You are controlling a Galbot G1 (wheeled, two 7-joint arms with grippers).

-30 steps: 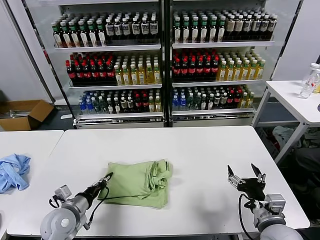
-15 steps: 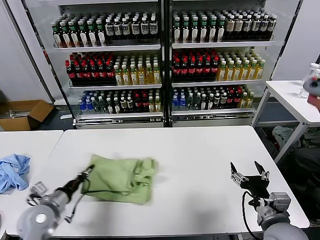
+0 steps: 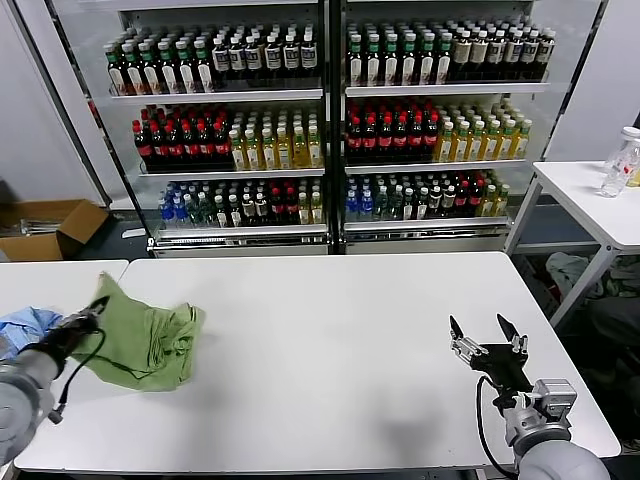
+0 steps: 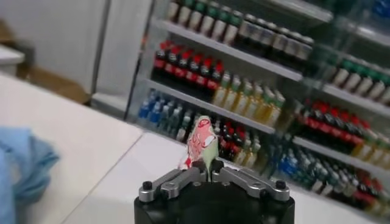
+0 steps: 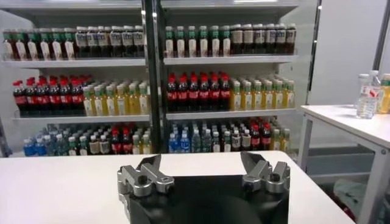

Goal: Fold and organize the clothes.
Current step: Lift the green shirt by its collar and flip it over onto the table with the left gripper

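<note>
A folded pale green shirt (image 3: 145, 340) lies at the left end of the white table (image 3: 330, 350), its left edge lifted. My left gripper (image 3: 92, 308) is shut on that edge. In the left wrist view the gripper (image 4: 206, 171) pinches a strip of the green shirt (image 4: 209, 152) with a red-and-pink print (image 4: 200, 141) showing. My right gripper (image 3: 488, 335) is open and empty above the table's right part; in the right wrist view it (image 5: 203, 167) holds nothing.
A blue garment (image 3: 20, 328) lies on the neighbouring white table at left, also in the left wrist view (image 4: 21, 164). Drink coolers (image 3: 330, 120) stand behind. A side table (image 3: 600, 205) with bottles stands at right. A cardboard box (image 3: 45, 228) is on the floor.
My left gripper has dragged the green shirt from the table's middle to its left end, near the blue garment. The right gripper has stayed open in about the same place.
</note>
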